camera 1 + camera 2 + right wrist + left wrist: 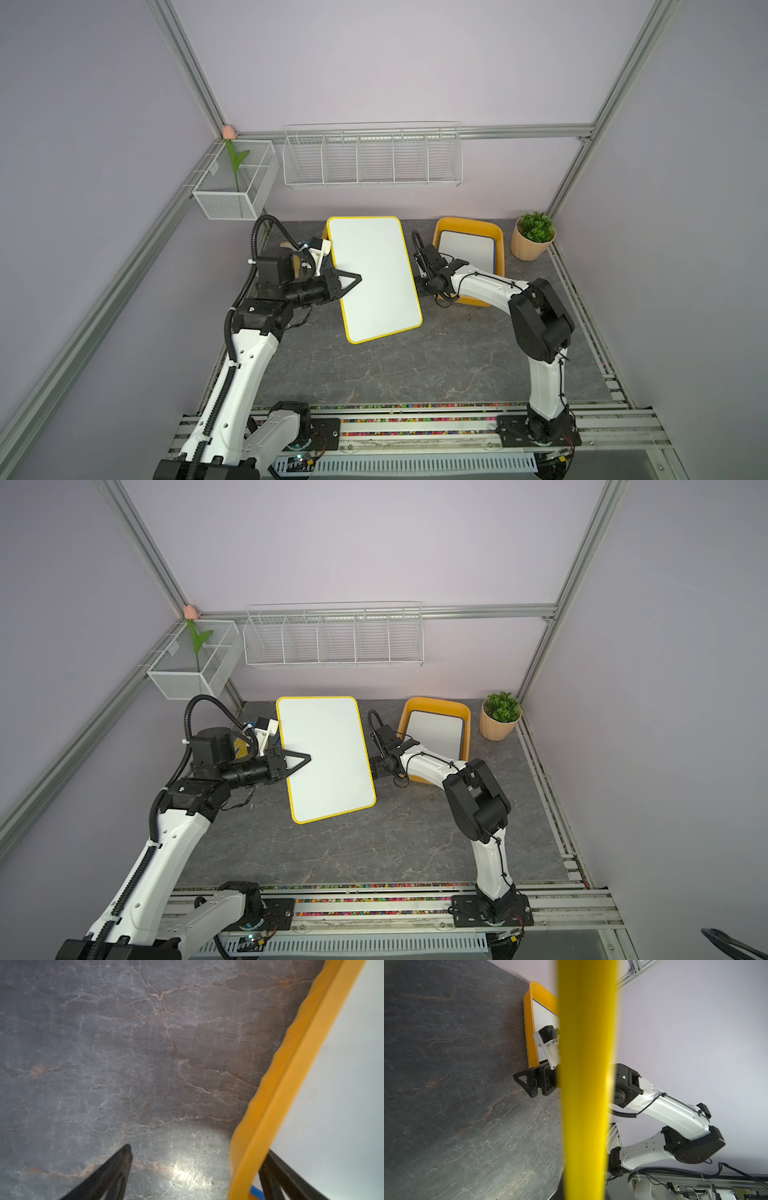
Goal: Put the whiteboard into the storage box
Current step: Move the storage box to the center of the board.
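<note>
Counter grey and veined in the near ground. Left fingers clamped on left edge of whiteboard. Whiteboard yellow-rimmed, face up, raised above mid-counter, left of box. Right fingers spread wide, holding nothing, straddling near-left rim of box, one outside, one inside. Box far right, blue-edged board lying in it. Plant just right of box.
</note>
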Tool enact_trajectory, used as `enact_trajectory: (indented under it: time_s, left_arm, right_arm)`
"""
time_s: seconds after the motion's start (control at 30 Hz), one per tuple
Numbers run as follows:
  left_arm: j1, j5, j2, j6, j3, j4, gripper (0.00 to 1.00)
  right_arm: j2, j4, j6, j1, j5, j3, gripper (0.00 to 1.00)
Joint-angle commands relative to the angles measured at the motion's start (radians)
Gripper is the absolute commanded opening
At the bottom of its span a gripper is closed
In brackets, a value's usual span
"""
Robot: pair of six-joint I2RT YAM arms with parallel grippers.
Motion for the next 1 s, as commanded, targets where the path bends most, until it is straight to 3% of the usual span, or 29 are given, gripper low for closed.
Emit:
enact_trajectory:
  time_s: [0.0,0.47,0.73,0.97]
  left_arm:
    - [-0.003,0.025,-0.002,-0.003,0.06,0.071,0.0]
    - [-0.001,-0.003,-0.007,0.002,0.059,0.039,0.0]
    - [-0.001,0.009,-0.017,-0.028,0.049,0.048,0.0]
    - [-0.006,0.011,-0.008,-0.072,0.019,0.085,0.0]
  right_arm:
    - [-0.047,-0.005,-0.036,0.07,-0.071,-0.071,0.94]
    - [-0.303,0.175,0.084,0.27,-0.151,-0.409,0.95]
    - [-0.568,0.125,0.09,0.249,-0.001,-0.456,0.93]
    - [-0.725,0.053,0.141,0.09,0.172,-0.463,0.93]
